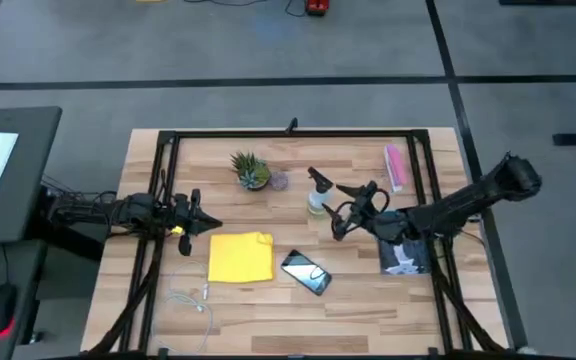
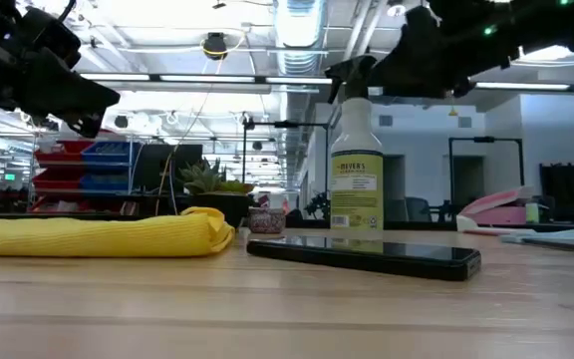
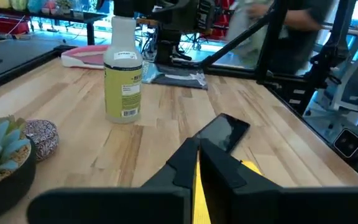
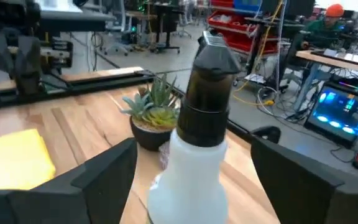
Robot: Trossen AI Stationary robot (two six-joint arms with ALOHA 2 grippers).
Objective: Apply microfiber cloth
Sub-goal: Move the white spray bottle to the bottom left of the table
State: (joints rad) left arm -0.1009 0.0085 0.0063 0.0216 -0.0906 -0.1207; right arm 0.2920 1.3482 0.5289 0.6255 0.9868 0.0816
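A spray bottle (image 1: 316,196) stands upright just right of centre in the overhead frame, a small potted succulent (image 1: 250,170) up and to its left. A black phone (image 1: 305,272) lies flat, lower centre. A pink packet (image 1: 395,166) sits upper right, a white cable (image 1: 192,302) curls lower left, all on the wooden table (image 1: 358,310).

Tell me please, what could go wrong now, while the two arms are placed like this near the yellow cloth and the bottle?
1. The right gripper is open with the spray bottle just ahead of its fingertips; a sideways move could tip the tall bottle over.
2. The left gripper, fingers nearly together, sits at the edge of the microfiber cloth; it may pinch only a corner and bunch the cloth.
3. The smartphone lies right beside the cloth, so dragging could push it.
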